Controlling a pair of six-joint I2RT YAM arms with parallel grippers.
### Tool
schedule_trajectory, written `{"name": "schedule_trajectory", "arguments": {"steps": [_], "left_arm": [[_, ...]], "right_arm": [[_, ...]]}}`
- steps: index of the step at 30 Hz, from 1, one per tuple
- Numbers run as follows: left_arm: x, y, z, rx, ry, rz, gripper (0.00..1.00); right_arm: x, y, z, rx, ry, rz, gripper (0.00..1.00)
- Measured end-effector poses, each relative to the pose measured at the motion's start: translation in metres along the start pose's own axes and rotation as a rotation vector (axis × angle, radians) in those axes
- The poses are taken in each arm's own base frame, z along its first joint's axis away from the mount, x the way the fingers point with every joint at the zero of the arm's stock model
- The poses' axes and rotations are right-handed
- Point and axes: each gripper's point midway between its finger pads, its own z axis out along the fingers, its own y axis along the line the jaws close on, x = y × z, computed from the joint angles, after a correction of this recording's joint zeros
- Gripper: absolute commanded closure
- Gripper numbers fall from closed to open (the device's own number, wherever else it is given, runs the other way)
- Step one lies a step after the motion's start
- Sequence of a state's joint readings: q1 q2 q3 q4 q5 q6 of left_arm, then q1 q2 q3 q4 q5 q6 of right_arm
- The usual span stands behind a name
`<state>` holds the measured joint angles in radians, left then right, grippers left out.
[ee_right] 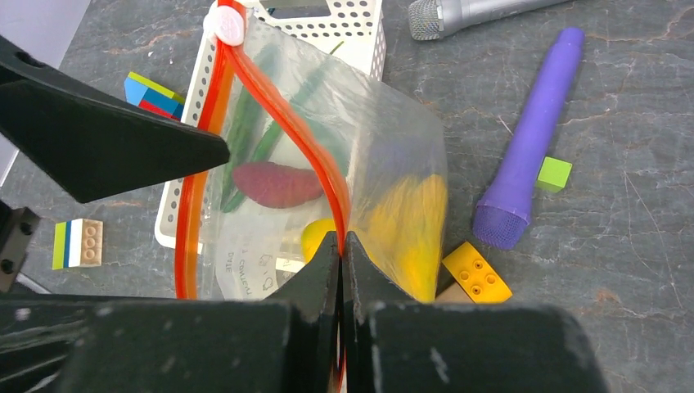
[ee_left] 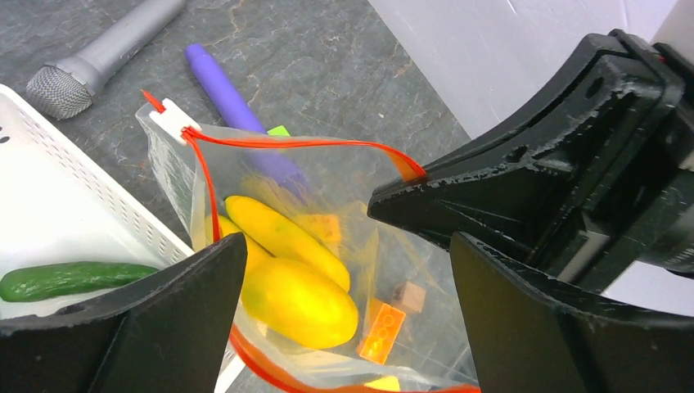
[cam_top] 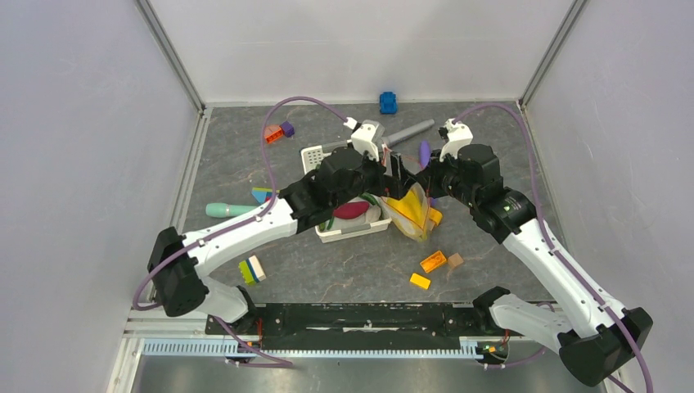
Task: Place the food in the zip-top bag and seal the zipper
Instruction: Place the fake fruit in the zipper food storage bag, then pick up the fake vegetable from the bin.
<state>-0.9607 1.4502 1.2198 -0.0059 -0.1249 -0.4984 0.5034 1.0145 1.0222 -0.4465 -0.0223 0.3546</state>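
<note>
The right gripper [ee_right: 341, 246] has its fingers pressed together on the zipper [ee_left: 286, 142], pinching one lip of the zip-top bag [ee_right: 385, 131] and holding the mouth up and open beside the white basket [ee_left: 90, 176]. The left gripper [ee_left: 348, 239] hangs over that mouth with its fingers spread wide apart and nothing between them but the open bag below. Inside the bag lie yellow banana-like pieces [ee_left: 299, 299], bunched toward the bottom. The rest of the food is in the basket: a dark-green cucumber [ee_left: 74, 278] on its floor and a purple-red sweet potato [ee_right: 277, 184], which the right wrist view shows through the clear plastic. On the tabletop [ee_right: 622, 246] beyond the bag lie a long purple cylinder [ee_right: 532, 155] and a grey microphone [ee_left: 98, 57] — both outside the bag, the cylinder just beside it.
</note>
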Motion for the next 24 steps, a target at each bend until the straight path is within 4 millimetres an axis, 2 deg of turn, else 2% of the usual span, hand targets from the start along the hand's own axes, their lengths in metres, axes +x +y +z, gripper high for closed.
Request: {"name": "schedule_trajectory", "arguments": {"steps": [6, 12, 19, 24], "left_arm": [[-0.011, 0.002, -0.021, -0.021, -0.010, 0.000, 0.00], [-0.022, 0.026, -0.048, -0.147, -0.022, 0.005, 0.00], [-0.021, 0.076, -0.070, -0.313, -0.003, -0.032, 0.00], [-0.008, 0.129, -0.064, -0.431, 0.067, -0.134, 0.00]], "right_arm": [[0.001, -0.001, 0.001, 0.004, 0.000, 0.000, 1.00], [0.000, -0.005, 0.001, 0.024, -0.006, -0.003, 1.00], [0.002, -0.010, 0.002, 0.050, -0.005, -0.009, 1.00], [0.008, -0.014, 0.003, 0.063, 0.008, -0.012, 1.00]]}}
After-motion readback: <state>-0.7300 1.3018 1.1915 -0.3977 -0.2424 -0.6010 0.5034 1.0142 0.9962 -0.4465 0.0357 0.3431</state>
